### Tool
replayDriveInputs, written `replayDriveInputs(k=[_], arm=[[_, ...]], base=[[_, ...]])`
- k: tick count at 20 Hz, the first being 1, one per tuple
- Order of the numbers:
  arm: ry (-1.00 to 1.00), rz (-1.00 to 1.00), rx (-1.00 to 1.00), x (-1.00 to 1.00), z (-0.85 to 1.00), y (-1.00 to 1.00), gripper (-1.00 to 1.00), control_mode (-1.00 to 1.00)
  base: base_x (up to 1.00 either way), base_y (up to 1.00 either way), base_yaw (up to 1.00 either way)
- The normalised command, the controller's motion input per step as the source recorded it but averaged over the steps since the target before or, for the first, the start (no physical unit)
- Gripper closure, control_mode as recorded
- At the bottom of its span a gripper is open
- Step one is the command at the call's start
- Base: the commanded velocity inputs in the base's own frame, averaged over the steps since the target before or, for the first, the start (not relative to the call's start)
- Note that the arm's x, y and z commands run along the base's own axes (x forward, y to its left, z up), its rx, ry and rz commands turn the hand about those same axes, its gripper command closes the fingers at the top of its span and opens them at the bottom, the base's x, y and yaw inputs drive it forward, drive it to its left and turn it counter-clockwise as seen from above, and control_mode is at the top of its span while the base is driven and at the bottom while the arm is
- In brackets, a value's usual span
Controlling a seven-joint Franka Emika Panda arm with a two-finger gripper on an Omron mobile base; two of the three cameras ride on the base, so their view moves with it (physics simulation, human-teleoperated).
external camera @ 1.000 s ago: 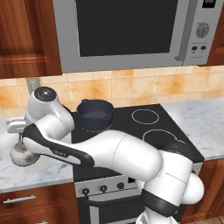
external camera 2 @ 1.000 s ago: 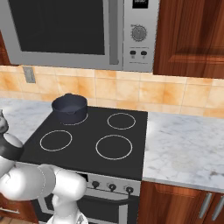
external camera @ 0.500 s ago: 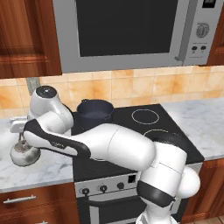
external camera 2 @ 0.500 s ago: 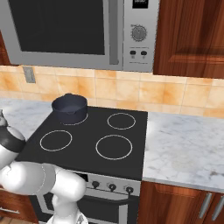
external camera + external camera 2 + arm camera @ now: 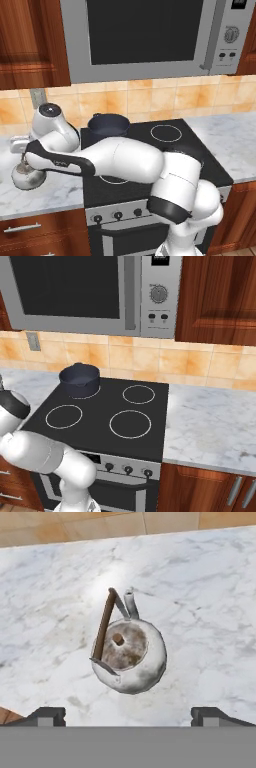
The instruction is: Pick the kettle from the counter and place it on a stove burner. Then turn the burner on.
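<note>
Hovering with jaws spread wide and empty, the gripper (image 5: 128, 714) looks down on the kettle (image 5: 131, 656), which sits upright on the marble counter (image 5: 210, 612) left of the cooktop (image 5: 165, 150). It is probably light, rigid and slick-bodied, so the thin arched handle (image 5: 104, 627) seems the surest hold.

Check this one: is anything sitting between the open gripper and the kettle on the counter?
Nothing visible does. In the hand view the kettle stands alone on bare marble counter, straight ahead of the open gripper, whose fingertips flank it at a distance.
</note>
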Motion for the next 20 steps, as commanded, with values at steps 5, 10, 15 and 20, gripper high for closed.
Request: replayDriveInputs(k=[5, 10, 15, 20], arm=[[0.00, 0.00, 0.00, 0.33, -0.10, 0.44, -1.00, -1.00], [0.00, 0.00, -0.05, 0.18, -0.12, 0.16, -1.00, -1.00], [0.00, 0.00, -0.07, 0.16, -0.21, 0.12, -1.00, -1.00], [0.01, 0.00, -0.02, 0.12, -0.45, 0.15, -1.00, -1.00]], base=[[0.00, 0.00, 0.00], [0.00, 0.00, 0.00], [0.00, 0.00, 0.00], [0.00, 0.00, 0.00]])
